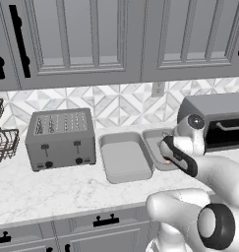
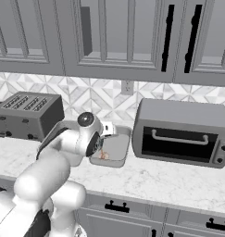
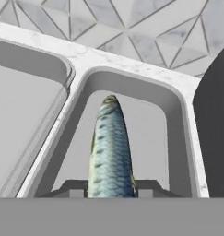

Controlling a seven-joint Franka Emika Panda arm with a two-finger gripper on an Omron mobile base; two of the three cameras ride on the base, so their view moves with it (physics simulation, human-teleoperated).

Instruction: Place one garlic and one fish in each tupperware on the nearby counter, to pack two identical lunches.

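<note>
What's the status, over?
Gripper shut on fish, over right tupperware. Left tupperware empty. Toaster oven close beside it; garlic seen in right tupperware.

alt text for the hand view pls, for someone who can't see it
A scaly blue-grey fish sits pinched in the gripper, pointing out over the right-hand grey tupperware. A second tupperware lies beside it on the white marble counter, with a patterned tile backsplash behind.

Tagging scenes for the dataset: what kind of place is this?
A rendered home kitchen: white marble-look counter under grey wall cabinets, with a slotted toaster and a toaster oven on it. The tool holds a fish over a grey tupperware.
</note>
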